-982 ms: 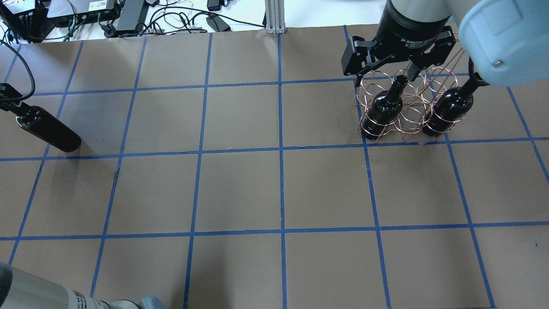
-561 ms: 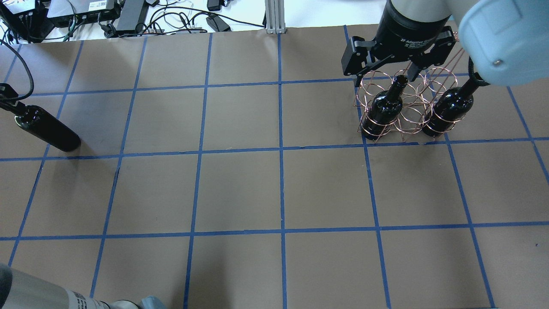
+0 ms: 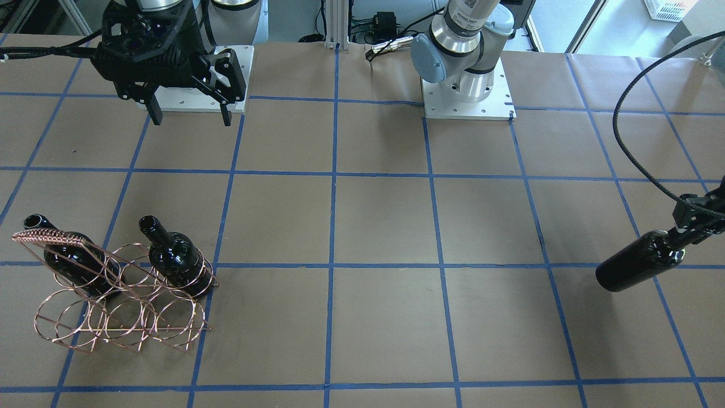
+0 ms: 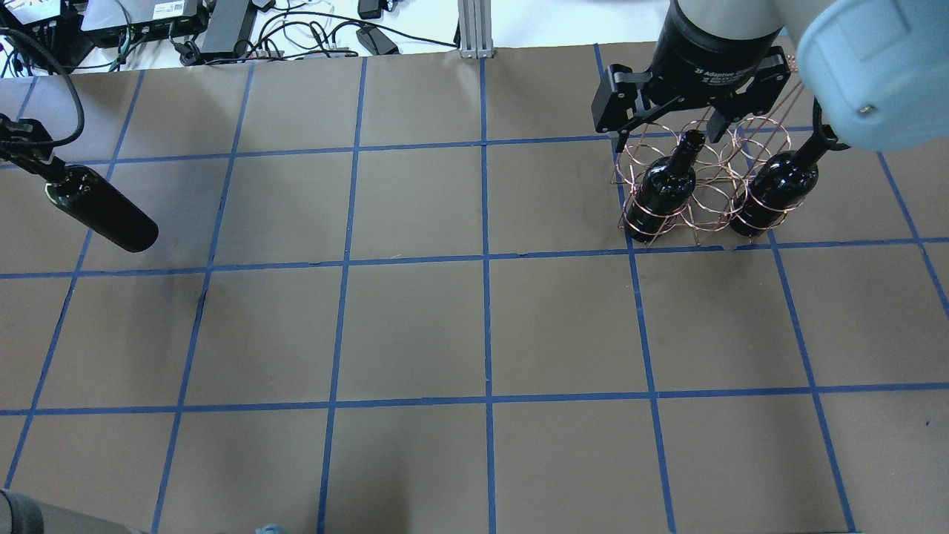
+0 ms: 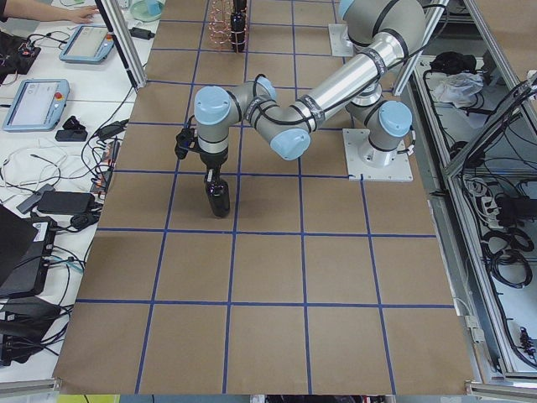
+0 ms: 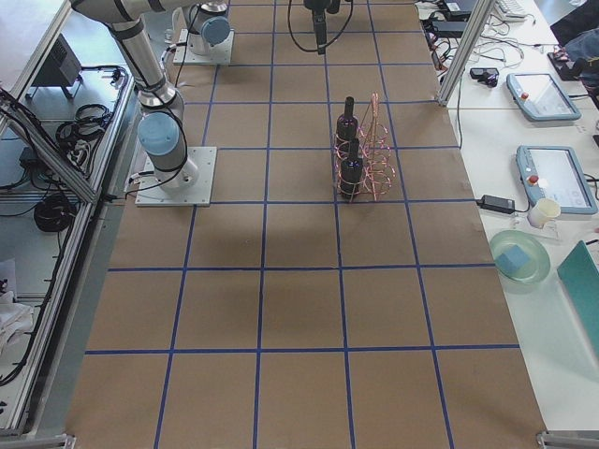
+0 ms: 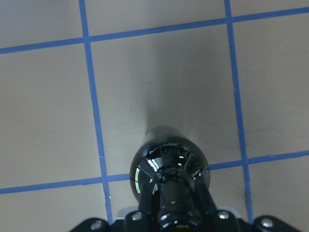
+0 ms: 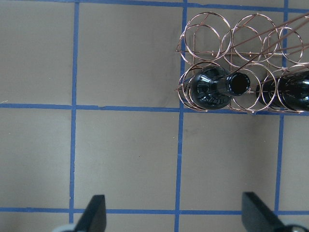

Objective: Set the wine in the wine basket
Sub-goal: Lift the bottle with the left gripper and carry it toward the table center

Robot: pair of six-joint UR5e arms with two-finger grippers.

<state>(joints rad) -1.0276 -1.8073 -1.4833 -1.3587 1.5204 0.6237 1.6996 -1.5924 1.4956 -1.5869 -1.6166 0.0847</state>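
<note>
My left gripper is shut on the neck of a near-black wine bottle and holds it upright, a little above the table at the far left. The bottle also shows in the front view and the left wrist view. The copper wire basket stands at the far right, its handle slanted. Two more bottles stand in its near row, with an empty ring between them. My right gripper hangs open and empty above the basket.
Brown table paper with a blue tape grid. Cables and power bricks lie beyond the far edge. The arm bases stand on white plates. The left arm's cable loops over the table. Tablets and a bowl sit on a side bench.
My left gripper has risen and moved right and away with the bottle in it. The right gripper, basket and its two bottles have not moved.
</note>
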